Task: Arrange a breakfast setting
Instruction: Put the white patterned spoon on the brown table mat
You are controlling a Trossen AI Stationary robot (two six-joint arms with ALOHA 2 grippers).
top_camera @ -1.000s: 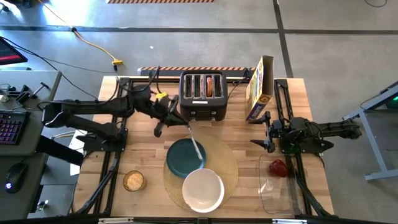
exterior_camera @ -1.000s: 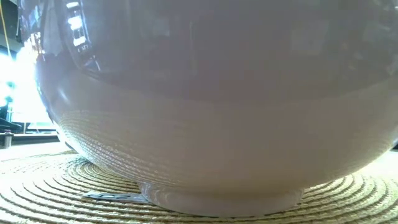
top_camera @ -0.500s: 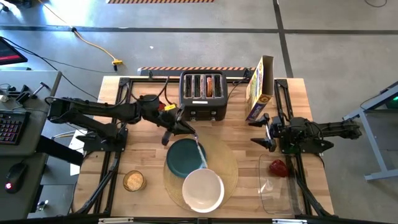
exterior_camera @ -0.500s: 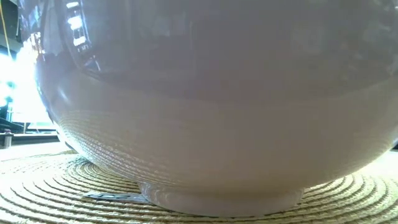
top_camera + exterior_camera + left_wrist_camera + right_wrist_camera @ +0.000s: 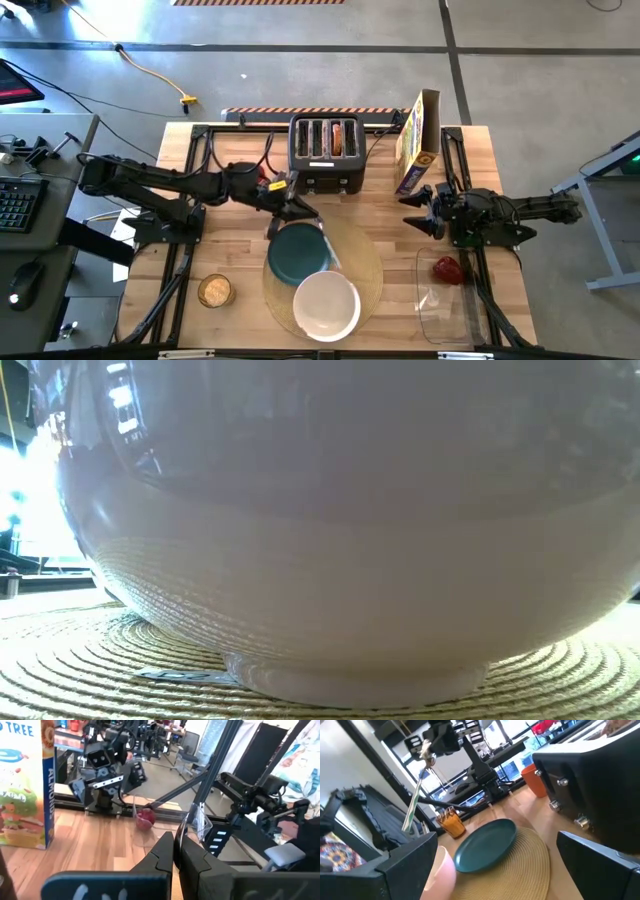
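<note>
Round pale tan woven placemat (image 5: 362, 262) lay centre-near on the wooden counter (image 5: 240, 250), carrying the dark teal round plate (image 5: 293, 253) and, nearer, the large white bowl (image 5: 325, 305). Left tool (image 5: 300, 212), fingers pinched on the small metal spoon (image 5: 415, 802), hung over the plate's far edge. Right tool (image 5: 418, 213) waited at right, spread wide, empty. Spoon, glass cup of tan sticks near-left and small red food item (image 5: 447, 269) near-right seemingly remained to be placed.

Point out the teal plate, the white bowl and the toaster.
teal plate (image 5: 295, 252): high view, on its bare centre.
white bowl (image 5: 326, 306): high view, on its inside floor.
toaster (image 5: 326, 178): high view, on its black front face.
</note>
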